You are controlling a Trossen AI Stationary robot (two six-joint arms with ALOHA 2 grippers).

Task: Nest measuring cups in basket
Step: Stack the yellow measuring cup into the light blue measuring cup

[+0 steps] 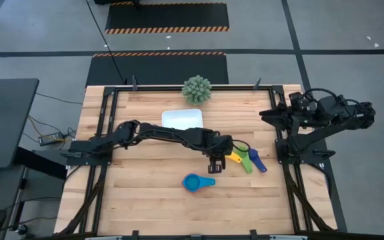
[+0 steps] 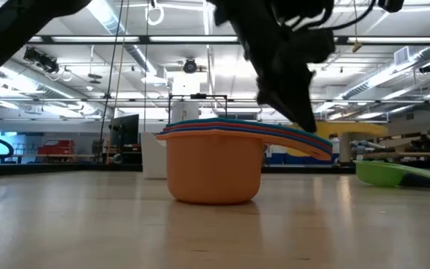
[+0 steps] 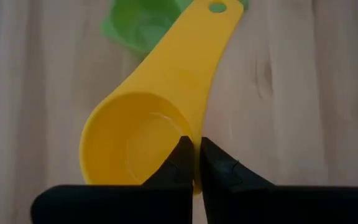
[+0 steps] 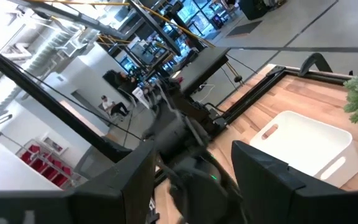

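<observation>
Roughly halfway, I'd judge. Counter (image 1: 145, 193) carries everything; basket (image 1: 183, 119) sits toward its far edge, just in front of the spiky green plant (image 1: 197, 89), and looks empty, so no cup is in it yet. A nested stack (image 1: 192, 182), orange outermost w/ teal on top, sits well in front of the basket. Three cups are loose to the right of that stack: yellow cup (image 3: 143, 140), green cup (image 1: 245, 162), dark blue cup (image 1: 257, 161). Left gripper (image 3: 193, 163) is at the yellow cup, jaws pinching its rim beside the handle. Right gripper (image 1: 272, 115) waits at the counter's right edge, jaws spread. Left to do: nest those three, then get the stack into the basket.
</observation>
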